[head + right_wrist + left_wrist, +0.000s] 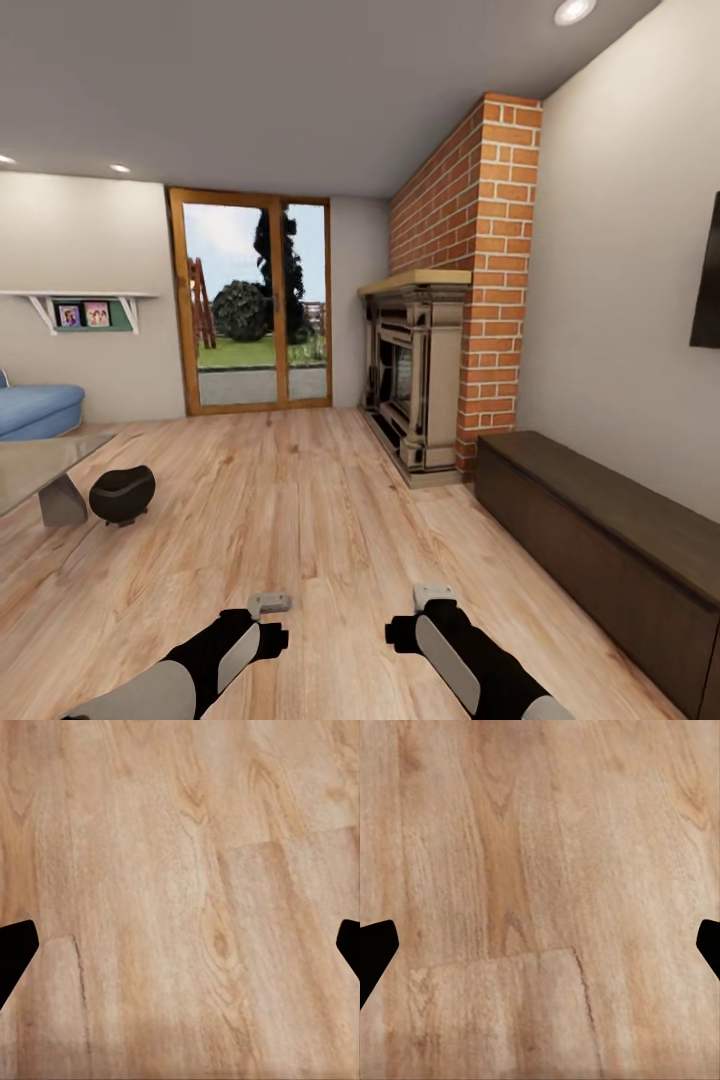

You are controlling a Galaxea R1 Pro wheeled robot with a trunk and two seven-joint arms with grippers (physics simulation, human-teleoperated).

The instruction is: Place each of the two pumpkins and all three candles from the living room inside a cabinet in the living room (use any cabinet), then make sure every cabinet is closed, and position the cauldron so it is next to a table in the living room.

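The cauldron [122,493] sits on the plank floor [300,500] just beside the grey leg of the glass-topped table [40,460] at the left. The long dark cabinet [610,560] runs along the right wall, its fronts flush, beside the brick fireplace [425,380]. Glass doors [255,300] stand ahead. Left gripper [540,952] and right gripper [180,952] point at bare floor, fingers spread wide, holding nothing.

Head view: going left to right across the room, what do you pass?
Blue sofa → glass-topped table → black cauldron → glass doors → fireplace → brick chimney → long dark cabinet → TV.
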